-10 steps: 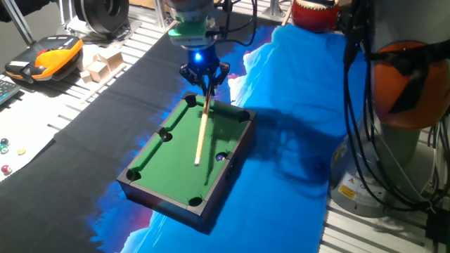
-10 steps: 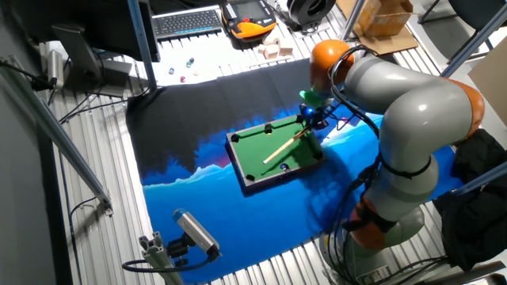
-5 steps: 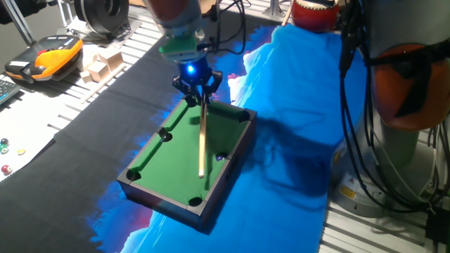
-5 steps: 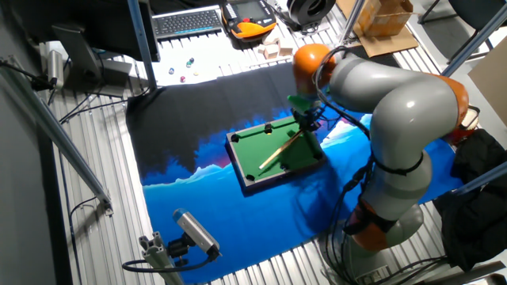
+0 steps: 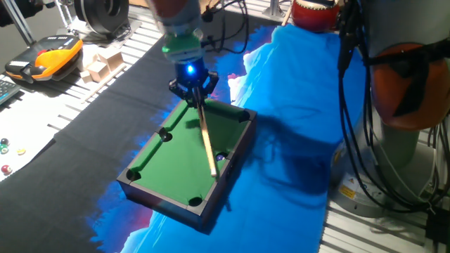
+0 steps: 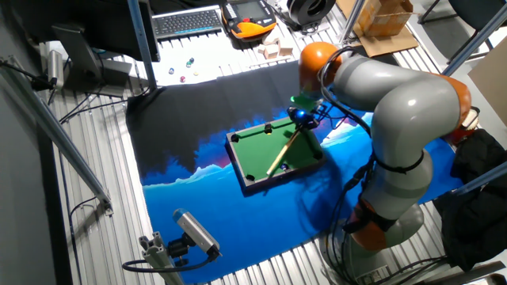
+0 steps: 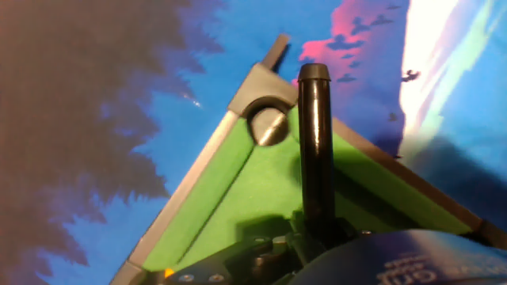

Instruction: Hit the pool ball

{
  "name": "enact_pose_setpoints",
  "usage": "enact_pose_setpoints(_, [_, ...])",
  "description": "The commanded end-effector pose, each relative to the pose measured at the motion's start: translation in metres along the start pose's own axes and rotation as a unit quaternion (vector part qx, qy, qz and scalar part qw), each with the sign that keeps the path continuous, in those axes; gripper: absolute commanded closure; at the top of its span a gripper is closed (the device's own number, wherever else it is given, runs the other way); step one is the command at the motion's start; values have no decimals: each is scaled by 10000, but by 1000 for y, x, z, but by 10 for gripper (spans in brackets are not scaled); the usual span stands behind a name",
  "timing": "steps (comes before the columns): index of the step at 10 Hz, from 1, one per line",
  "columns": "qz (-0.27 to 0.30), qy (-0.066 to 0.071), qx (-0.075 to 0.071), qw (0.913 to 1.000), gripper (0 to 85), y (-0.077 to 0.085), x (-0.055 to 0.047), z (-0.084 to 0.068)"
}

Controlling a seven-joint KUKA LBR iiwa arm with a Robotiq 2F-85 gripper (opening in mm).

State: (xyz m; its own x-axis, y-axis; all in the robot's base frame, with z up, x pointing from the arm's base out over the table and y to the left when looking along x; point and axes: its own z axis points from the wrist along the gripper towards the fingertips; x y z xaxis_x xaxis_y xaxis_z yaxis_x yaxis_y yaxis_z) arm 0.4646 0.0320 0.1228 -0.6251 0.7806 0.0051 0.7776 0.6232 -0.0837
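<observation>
The mini pool table [image 5: 172,158] has green felt and dark rails and stands on the blue cloth. It also shows in the other fixed view [image 6: 255,150] and in the hand view [image 7: 253,198]. My gripper [image 5: 191,87] hangs over the table's far end, shut on the tan cue stick [image 5: 206,137]. The cue slants down to the right rail. A tiny pale glint [image 5: 221,158] sits at the right rail's middle pocket, beside the cue tip. I cannot tell whether it is the pool ball. The hand view shows the cue's dark end [image 7: 315,150] and a corner pocket [image 7: 268,125].
An orange and black device [image 5: 49,56], wooden blocks [image 5: 102,65] and small beads [image 5: 7,149] lie at the left. A keyboard [image 6: 190,21] is at the back. The arm's base [image 5: 408,91] and cables stand at the right of the blue cloth [image 5: 302,91].
The gripper has shifted a little to the left at the table's far end. The cue's lower tip has swung to the right, up to the right rail's middle pocket.
</observation>
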Motion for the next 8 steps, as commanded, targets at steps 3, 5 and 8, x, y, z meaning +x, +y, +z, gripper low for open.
enact_pose_setpoints(3, [-1140, 31, -76, 9935, 850, 6, 0, 3])
enact_pose_setpoints(5, [-1680, -82, 16, 9858, 850, 9, 1, 1])
enact_pose_setpoints(8, [-2352, -154, -286, 9714, 850, 16, 0, 2])
